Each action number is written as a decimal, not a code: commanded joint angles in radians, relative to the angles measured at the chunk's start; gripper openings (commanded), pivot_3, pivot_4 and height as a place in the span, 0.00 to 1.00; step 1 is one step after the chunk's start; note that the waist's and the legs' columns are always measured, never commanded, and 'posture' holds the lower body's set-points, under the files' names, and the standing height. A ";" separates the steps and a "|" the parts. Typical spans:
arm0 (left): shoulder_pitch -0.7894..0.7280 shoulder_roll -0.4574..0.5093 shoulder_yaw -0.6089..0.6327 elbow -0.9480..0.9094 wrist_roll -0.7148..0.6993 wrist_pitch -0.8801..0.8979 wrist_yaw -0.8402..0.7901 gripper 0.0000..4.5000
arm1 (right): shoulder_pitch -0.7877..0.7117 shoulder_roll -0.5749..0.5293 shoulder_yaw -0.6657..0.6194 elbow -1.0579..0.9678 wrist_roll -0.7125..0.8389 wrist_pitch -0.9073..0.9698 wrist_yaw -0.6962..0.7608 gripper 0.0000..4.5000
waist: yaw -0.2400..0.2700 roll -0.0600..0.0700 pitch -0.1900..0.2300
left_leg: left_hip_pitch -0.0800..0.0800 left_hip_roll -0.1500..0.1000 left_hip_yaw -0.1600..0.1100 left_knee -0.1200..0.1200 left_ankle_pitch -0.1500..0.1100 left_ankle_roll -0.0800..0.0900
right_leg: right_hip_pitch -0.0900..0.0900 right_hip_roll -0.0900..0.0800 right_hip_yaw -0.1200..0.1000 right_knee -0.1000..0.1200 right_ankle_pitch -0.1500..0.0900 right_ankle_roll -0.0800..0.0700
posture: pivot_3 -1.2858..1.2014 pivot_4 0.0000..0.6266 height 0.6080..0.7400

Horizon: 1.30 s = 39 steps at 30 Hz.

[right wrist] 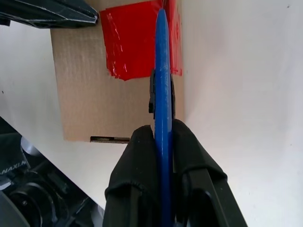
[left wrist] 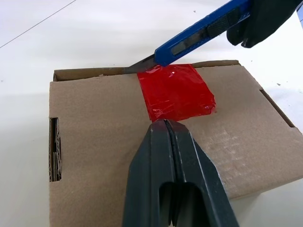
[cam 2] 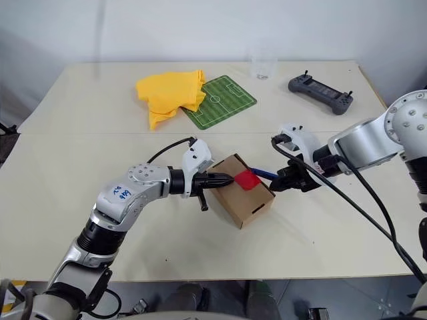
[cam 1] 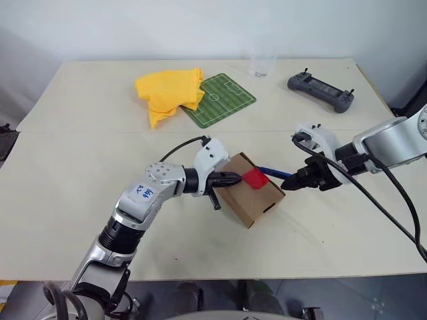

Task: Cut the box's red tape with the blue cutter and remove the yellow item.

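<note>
The brown cardboard box (cam 1: 250, 198) lies in the middle of the table with the red tape (cam 1: 255, 177) across its top edge. My left gripper (cam 1: 235, 179) is shut, its tips pressed on the box top just beside the tape (left wrist: 177, 92). My right gripper (cam 1: 293, 180) is shut on the blue cutter (cam 1: 270, 172), whose metal blade (left wrist: 142, 66) lies along the box's far edge at the tape's border. The cutter (right wrist: 162, 85) runs over the tape (right wrist: 128, 40) in the right wrist view. The yellow item is in plain view.
A crumpled yellow cloth (cam 1: 170, 93) and a green football-pitch mat (cam 1: 220, 99) lie at the back. A clear glass (cam 1: 262, 65) and a grey controller (cam 1: 321, 92) sit at the back right. A seam (cam 1: 100, 131) crosses the tabletop.
</note>
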 commanded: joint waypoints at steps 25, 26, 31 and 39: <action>0.079 -0.003 -0.043 0.025 0.027 0.058 0.033 0.00 | -0.166 -0.117 0.343 0.002 0.043 0.026 0.151 0.02 | 0.011 0.000 0.000 | 0.000 0.000 -0.001 -0.005 0.000 0.000 | 0.000 0.000 -0.001 -0.004 0.000 0.000 | 0.52 0.24 1.00; 0.081 -0.002 -0.042 0.023 0.027 0.059 0.033 0.00 | -0.165 -0.117 0.344 0.004 0.037 0.026 0.152 0.02 | 0.011 0.000 0.000 | 0.000 0.000 -0.001 -0.005 0.000 0.000 | 0.000 0.000 -0.001 -0.005 0.000 0.000 | 0.52 0.24 1.00; 0.082 -0.004 -0.042 0.019 0.020 0.062 0.037 0.00 | -0.165 -0.070 0.334 0.040 -0.017 0.026 0.156 0.02 | 0.010 0.001 0.000 | 0.000 0.000 -0.001 -0.005 0.000 0.000 | 0.000 0.000 -0.001 -0.005 0.000 0.000 | 0.52 0.24 1.00; 0.077 -0.003 -0.044 0.026 0.022 0.054 0.033 0.00 | -0.214 -0.013 0.367 0.084 -0.098 0.026 0.206 0.02 | -0.002 0.001 -0.001 | 0.001 0.000 0.000 -0.004 0.001 -0.001 | 0.000 0.000 -0.001 -0.001 0.000 0.000 | 0.52 0.24 1.00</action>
